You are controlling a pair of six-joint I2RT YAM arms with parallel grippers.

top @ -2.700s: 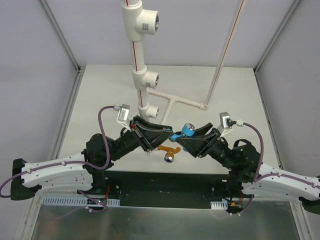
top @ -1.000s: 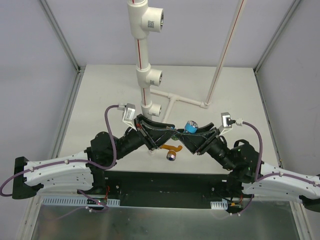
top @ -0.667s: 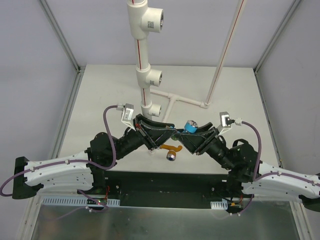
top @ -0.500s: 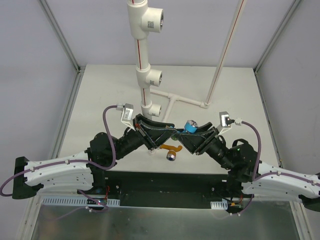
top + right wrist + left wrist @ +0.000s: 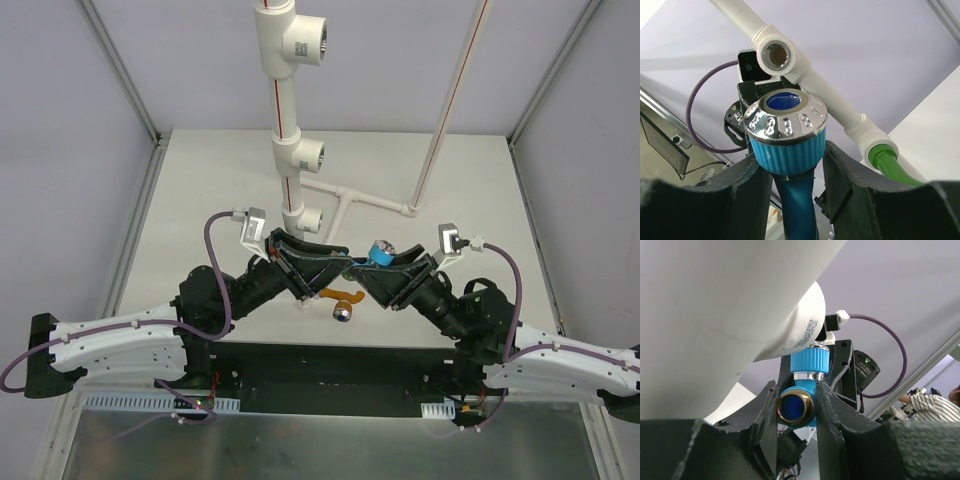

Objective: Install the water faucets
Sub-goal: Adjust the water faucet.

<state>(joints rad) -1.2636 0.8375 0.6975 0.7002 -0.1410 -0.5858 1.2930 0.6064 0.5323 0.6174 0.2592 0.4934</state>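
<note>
Left wrist: blue faucet (image 5: 805,382) clamped in left pincer (image 5: 796,412).

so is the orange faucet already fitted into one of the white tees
Yes, the orange faucet is fitted into one of the white tees, under the two arms.

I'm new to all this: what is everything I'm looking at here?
table: one, off-white, under everything
tee fittings: several, white, stacked on the upright pipe
slim rod: one, white with red stripe, leaning at right
green faucet: one, green, plugged into a tee fitting
orange faucet: one, orange, plugged into a tee fitting
blue faucet: one, light blue, held up in mid-air
left gripper: one, black, closed on the blue faucet
right gripper: one, black, part open around the blue faucet
</note>
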